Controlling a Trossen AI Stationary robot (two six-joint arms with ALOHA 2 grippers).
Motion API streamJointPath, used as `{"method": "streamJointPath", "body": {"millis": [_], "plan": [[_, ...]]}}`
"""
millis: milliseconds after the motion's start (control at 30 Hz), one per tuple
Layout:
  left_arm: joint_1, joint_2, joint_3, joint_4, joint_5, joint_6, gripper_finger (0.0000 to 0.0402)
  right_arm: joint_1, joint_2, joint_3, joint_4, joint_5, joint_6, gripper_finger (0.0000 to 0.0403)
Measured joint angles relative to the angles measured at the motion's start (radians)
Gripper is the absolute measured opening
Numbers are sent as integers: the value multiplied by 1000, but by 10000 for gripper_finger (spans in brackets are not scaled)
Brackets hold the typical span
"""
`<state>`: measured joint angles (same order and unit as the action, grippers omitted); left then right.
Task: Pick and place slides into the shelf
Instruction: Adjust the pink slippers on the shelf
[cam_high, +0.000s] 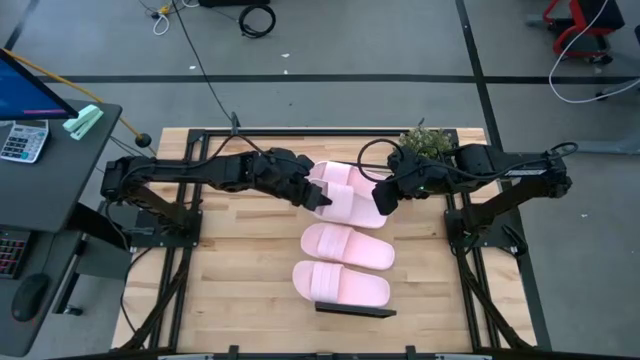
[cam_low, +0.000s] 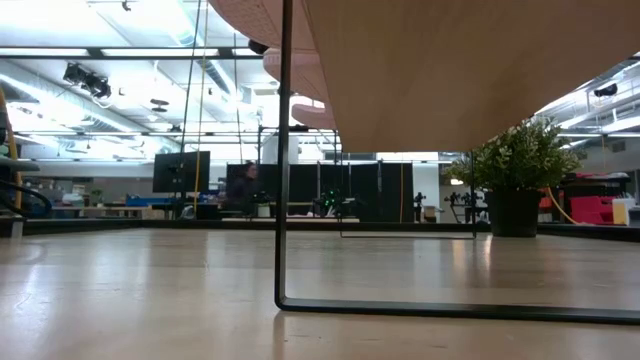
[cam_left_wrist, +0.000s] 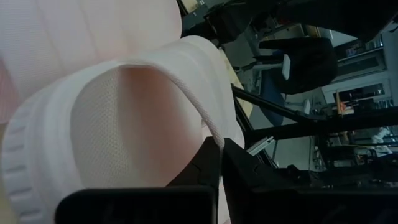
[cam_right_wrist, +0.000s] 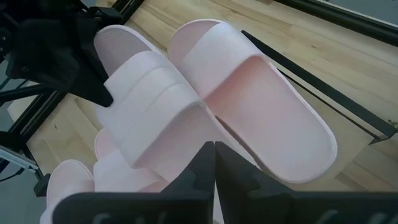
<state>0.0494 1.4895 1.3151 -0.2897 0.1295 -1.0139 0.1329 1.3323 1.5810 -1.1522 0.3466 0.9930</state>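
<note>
Up top, my left gripper (cam_high: 318, 193) clamped on one end of a pink slide (cam_high: 340, 203), my right gripper (cam_high: 385, 199) fingers pressed together at its other end, two more slides (cam_high: 347, 246) below, shelf (cam_high: 355, 311) under them.

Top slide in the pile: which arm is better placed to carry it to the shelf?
Left, probably. The left tool is already at the top slide, its fingers at the strap's edge in the left wrist view. The right tool sits at the slide's other end.
</note>
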Motion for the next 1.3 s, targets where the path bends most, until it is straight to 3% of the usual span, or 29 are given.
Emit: {"method": "streamJointPath", "body": {"millis": [300, 1300], "plan": [[-14, 0, 0, -95, 6, -14, 6, 0, 0, 0, 1, 0, 2, 17], [-66, 1, 0, -42, 6, -101, 7, 0, 0, 2, 1, 4, 0, 17]]}}
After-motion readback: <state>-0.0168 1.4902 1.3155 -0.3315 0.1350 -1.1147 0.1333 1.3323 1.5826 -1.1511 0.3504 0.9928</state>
